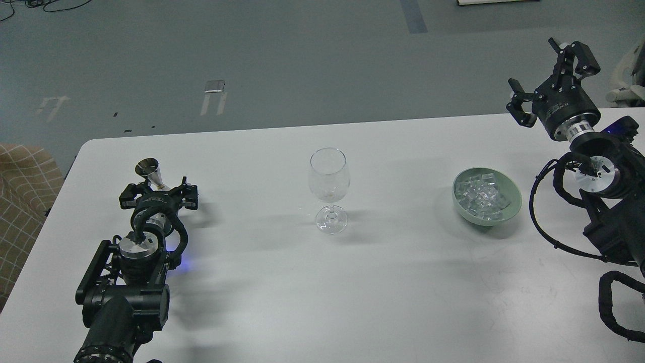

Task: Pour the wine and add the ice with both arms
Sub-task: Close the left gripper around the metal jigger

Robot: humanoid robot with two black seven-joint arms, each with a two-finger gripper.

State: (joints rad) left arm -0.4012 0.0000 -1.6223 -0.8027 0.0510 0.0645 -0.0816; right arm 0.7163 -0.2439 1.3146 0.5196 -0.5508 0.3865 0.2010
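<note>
A clear wine glass (329, 181) stands upright at the table's middle; I see no stream of wine. The ice (481, 196) is a heap of small clear cubes in a pale green bowl (511, 209) to the right. A small metal jigger (149, 170) stands at the left, its lower half inside my left gripper (158, 194), which appears shut on it; the fingertips are hidden under the gripper body. My right gripper (533, 64) is open and empty, raised above the table's far right edge, behind and right of the bowl.
The white table (322, 282) ends at its far edge close behind the jigger and glass. A tan checked cloth (22, 186) lies off the left edge. My right arm's cables (541, 212) hang close to the bowl.
</note>
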